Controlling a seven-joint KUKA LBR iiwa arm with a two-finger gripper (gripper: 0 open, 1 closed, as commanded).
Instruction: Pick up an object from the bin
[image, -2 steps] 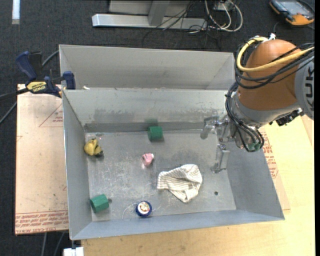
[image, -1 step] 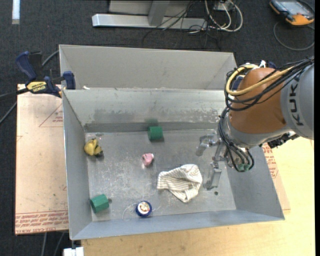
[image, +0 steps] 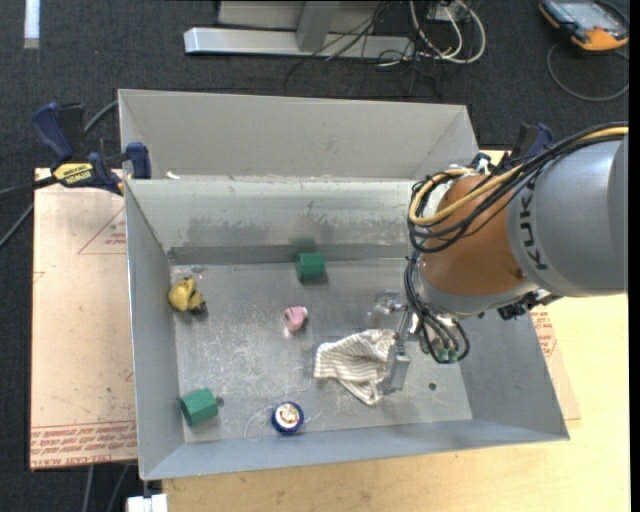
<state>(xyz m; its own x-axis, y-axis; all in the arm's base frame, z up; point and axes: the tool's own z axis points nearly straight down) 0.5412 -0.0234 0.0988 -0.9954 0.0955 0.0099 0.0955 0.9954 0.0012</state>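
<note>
My gripper (image: 391, 338) hangs low in the right half of the bin, under the arm's orange cover. It stands open, one finger (image: 397, 372) down at the near side and the other towards the back. The right end of a crumpled white-and-grey cloth (image: 350, 365) lies between them, and I cannot tell whether they touch it. A small pink thing (image: 294, 319) sits on the floor to the left of the cloth. A round blue-and-white thing (image: 287, 418) rests near the front wall.
A green block (image: 311, 266) stands by the back wall and a second green block (image: 199, 405) sits in the front left corner. A yellow toy (image: 184, 296) lies at the left wall. The arm and its cables cover the bin's right side.
</note>
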